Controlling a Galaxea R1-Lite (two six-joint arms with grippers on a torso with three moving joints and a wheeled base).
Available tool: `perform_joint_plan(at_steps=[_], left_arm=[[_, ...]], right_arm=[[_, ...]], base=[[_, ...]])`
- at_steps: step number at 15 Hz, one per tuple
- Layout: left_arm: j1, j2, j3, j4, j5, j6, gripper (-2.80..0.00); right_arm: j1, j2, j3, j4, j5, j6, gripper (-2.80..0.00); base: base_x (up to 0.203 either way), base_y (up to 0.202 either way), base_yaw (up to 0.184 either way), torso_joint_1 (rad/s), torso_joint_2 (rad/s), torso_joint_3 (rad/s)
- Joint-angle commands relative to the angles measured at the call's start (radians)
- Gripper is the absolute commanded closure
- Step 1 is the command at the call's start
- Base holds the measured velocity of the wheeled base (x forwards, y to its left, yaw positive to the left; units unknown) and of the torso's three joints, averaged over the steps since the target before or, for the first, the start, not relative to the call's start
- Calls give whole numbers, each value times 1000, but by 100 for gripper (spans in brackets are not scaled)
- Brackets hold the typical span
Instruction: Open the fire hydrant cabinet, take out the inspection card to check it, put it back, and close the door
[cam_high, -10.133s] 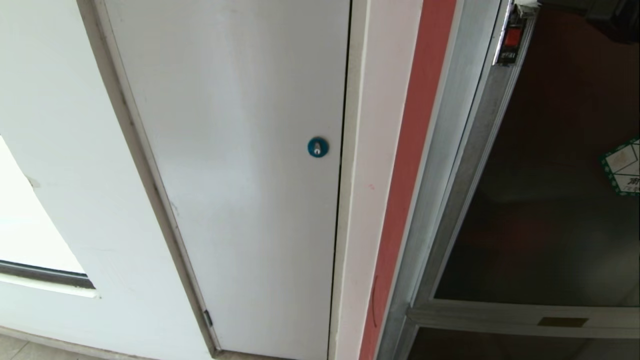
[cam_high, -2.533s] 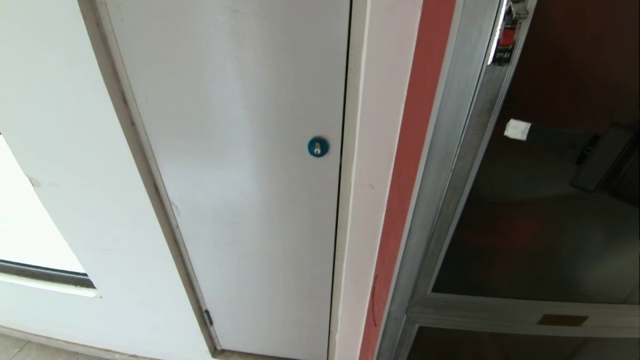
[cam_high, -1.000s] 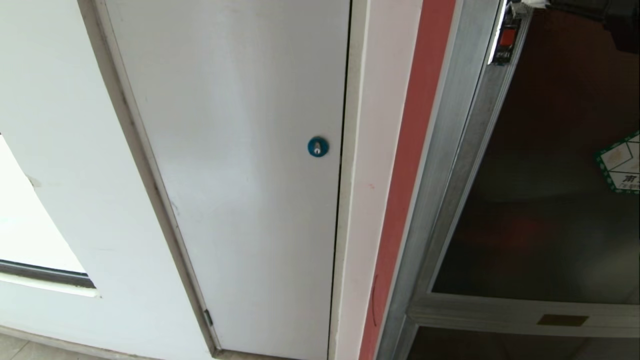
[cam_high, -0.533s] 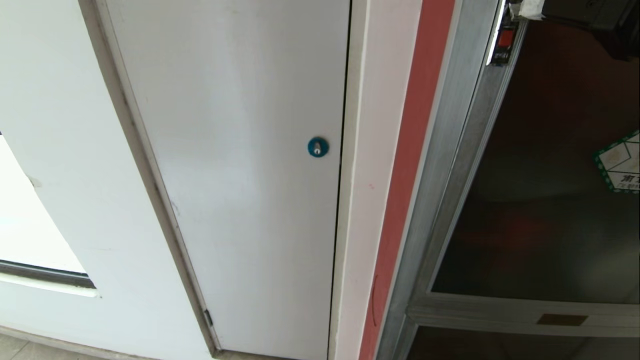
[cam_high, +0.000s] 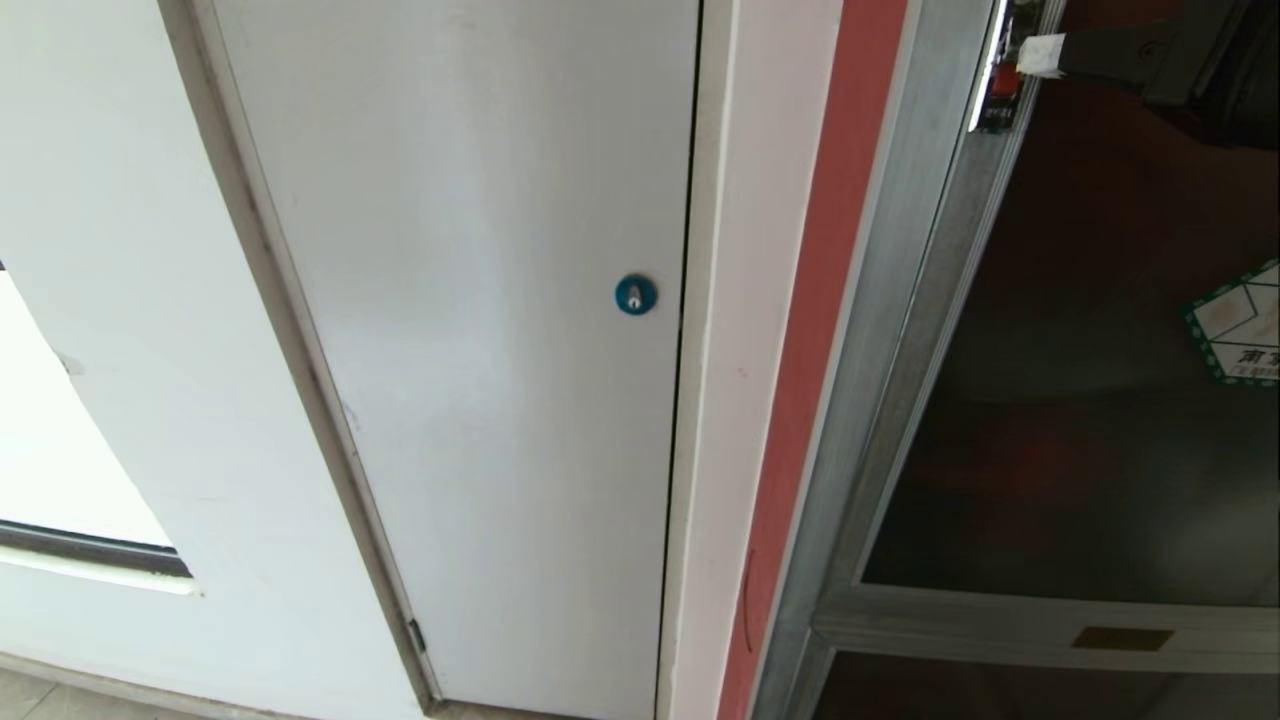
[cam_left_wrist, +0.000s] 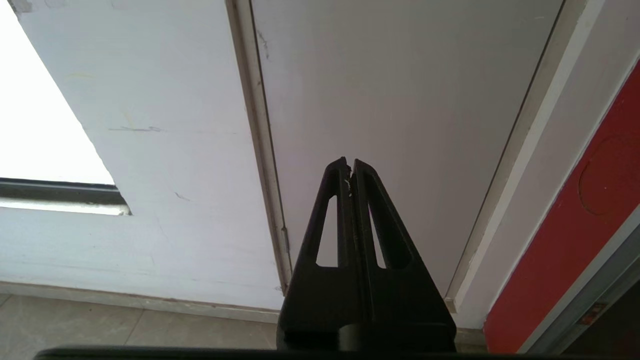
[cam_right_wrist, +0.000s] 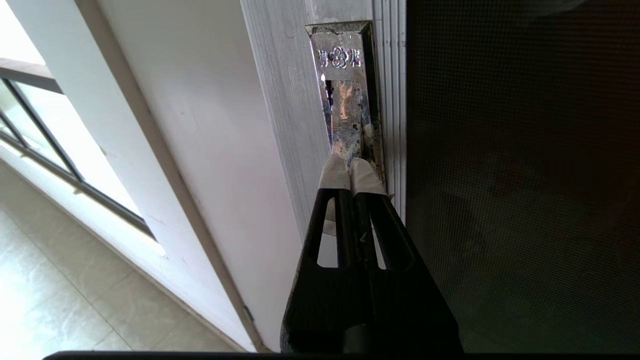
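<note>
1. Fingers of the right gripper (cam_right_wrist: 351, 167), white-tipped, are pressed together with nothing between them, touching the metal latch plate (cam_right_wrist: 345, 95) on the door (cam_high: 1100, 400) frame's edge; the arm is cut off at the head view's top right corner.
2. Fire hydrant cabinet (cam_high: 890, 350): dark glass hides its interior; the green-bordered sticker (cam_high: 1240, 325) is cut off at the edge; no inspection card shows.
3. Left gripper (cam_left_wrist: 350, 167) hangs shut before the white door (cam_high: 480, 300).
</note>
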Motion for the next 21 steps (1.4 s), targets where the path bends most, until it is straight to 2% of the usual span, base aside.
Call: perform_joint_plan(at_steps=[1,13,17,21], left_arm=[[1,1,14,0,-1,0,0],[2,1,14,0,0,0,0],[1,1,14,0,-1,0,0],[0,1,14,0,0,0,0]], right_arm=[[0,18,0,-4,0,-1,0],[-37,76,-55,-2,-1,-34,0],[-33,8,-29,3,4,-32,0],[8,-146,68,19,8,-27,0]], base=[[0,0,0,0,0,0],[0,0,0,0,0,0],[0,0,0,0,0,0],[0,0,0,0,0,0]])
